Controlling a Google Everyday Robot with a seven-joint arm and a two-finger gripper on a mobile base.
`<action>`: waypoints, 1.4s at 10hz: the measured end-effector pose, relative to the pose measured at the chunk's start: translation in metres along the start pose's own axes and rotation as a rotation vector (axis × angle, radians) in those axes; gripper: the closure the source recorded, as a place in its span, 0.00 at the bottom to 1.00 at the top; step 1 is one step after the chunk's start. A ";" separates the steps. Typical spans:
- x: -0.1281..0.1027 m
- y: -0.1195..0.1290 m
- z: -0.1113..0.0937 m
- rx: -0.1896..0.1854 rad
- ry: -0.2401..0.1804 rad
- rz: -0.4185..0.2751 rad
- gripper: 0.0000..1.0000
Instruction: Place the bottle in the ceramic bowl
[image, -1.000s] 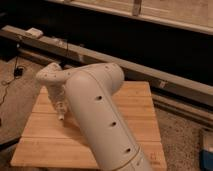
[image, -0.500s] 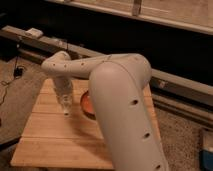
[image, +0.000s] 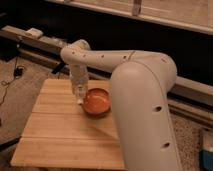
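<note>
The ceramic bowl (image: 97, 101) is orange-red, round and shallow, and sits on the wooden table (image: 60, 135) right of its middle. My gripper (image: 79, 94) hangs down from the white wrist, just off the bowl's left rim and well above the tabletop. A pale slender shape at the gripper's lower end may be the bottle, but I cannot tell it apart from the gripper. My large white arm (image: 142, 100) fills the right side and hides the table's right part.
A long dark rail (image: 45, 45) runs behind the table, with a small white object (image: 34, 32) on it. Cables (image: 15, 72) lie on the floor at the left. A blue thing (image: 207, 150) stands at the lower right.
The gripper has moved right across the table to the bowl's left rim. The arm has swung right and up, and the bowl now shows in full.
</note>
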 end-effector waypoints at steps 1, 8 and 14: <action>-0.005 -0.013 0.001 0.005 0.008 0.010 1.00; 0.006 -0.064 0.033 0.020 0.067 0.061 0.55; 0.011 -0.078 0.052 0.017 0.098 0.080 0.34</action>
